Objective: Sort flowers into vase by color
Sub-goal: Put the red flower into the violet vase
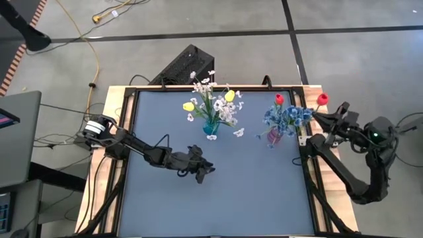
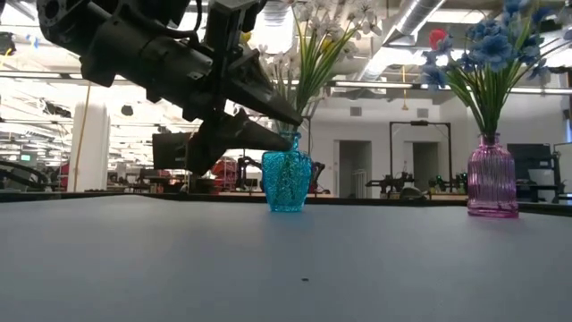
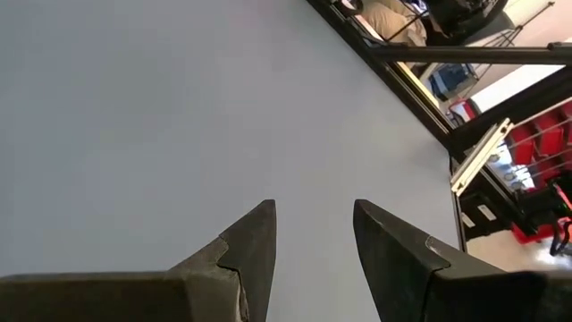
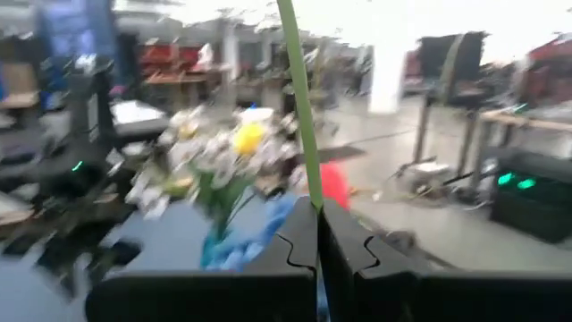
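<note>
A teal vase point(image 1: 211, 125) point(image 2: 286, 183) stands at the table's far middle with white blossom sprays and yellow tulips point(image 1: 190, 106) in it. To its right, a pink vase point(image 1: 275, 136) point(image 2: 492, 179) holds blue sprays point(image 1: 287, 118) and a red tulip point(image 1: 279, 99). My right gripper point(image 1: 328, 118) point(image 4: 318, 210) is at the table's far right edge, just right of the pink vase, shut on a second red tulip point(image 1: 322, 99). My left gripper point(image 1: 206, 172) point(image 3: 313, 219) hovers open over the bare table, on the near side of the teal vase. My right gripper pinches the green stem point(image 4: 307, 179) of the red tulip between its two shut fingers. It comes in from the table's right side. The tulip is lifted clear of the table, with its bud point(image 1: 322, 99) past the fingertips, beside the blue sprays.
White blossoms point(image 1: 238, 132) hang over the table beside the teal vase. A black frame point(image 1: 307, 165) borders the table. A black box point(image 1: 185, 66) sits beyond the far edge. The grey table's near half point(image 1: 218, 205) is bare.
</note>
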Tool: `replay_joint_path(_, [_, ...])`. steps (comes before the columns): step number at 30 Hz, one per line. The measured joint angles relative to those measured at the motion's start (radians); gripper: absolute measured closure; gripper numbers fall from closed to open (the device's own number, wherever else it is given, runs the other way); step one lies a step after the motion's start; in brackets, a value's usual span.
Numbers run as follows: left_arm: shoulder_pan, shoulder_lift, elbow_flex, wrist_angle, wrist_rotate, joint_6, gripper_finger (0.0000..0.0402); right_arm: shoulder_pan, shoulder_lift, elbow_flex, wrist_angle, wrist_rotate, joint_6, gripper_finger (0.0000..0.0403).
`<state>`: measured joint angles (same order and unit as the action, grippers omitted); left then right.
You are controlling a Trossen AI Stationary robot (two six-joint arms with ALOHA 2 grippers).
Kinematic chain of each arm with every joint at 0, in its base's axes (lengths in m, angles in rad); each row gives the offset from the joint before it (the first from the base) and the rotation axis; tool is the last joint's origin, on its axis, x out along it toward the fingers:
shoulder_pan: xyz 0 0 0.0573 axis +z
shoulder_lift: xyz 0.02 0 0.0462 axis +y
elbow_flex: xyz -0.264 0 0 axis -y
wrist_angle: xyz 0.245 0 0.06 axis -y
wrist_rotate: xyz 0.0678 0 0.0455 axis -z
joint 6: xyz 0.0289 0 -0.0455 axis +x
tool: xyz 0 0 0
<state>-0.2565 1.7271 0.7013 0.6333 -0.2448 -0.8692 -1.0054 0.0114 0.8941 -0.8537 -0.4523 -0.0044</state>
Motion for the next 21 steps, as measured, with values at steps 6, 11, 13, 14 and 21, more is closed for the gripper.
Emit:
replay_joint_path(6, [-0.001,0.000,0.000,-0.019,0.019,-0.008,0.0262,0.044,-0.002,0.002,0.009,0.195,0.003,0.0378])
replay_joint_path(11, [-0.001,0.000,0.000,-0.052,0.032,-0.008,0.0262,0.094,-0.002,-0.007,-0.029,0.336,0.044,0.0378])
replay_joint_path(13, [-0.001,0.000,0.000,-0.058,0.037,-0.008,0.0262,0.110,-0.006,-0.033,-0.033,0.348,0.103,0.0378])
replay_joint_path(14, [0.000,0.000,0.000,-0.063,0.037,-0.008,0.0262,0.114,-0.006,-0.045,-0.037,0.346,0.114,0.0378])
replay_joint_path(21, [0.003,0.000,0.000,-0.077,0.050,-0.011,0.0262,0.105,-0.006,-0.114,0.073,0.395,0.087,0.0378])
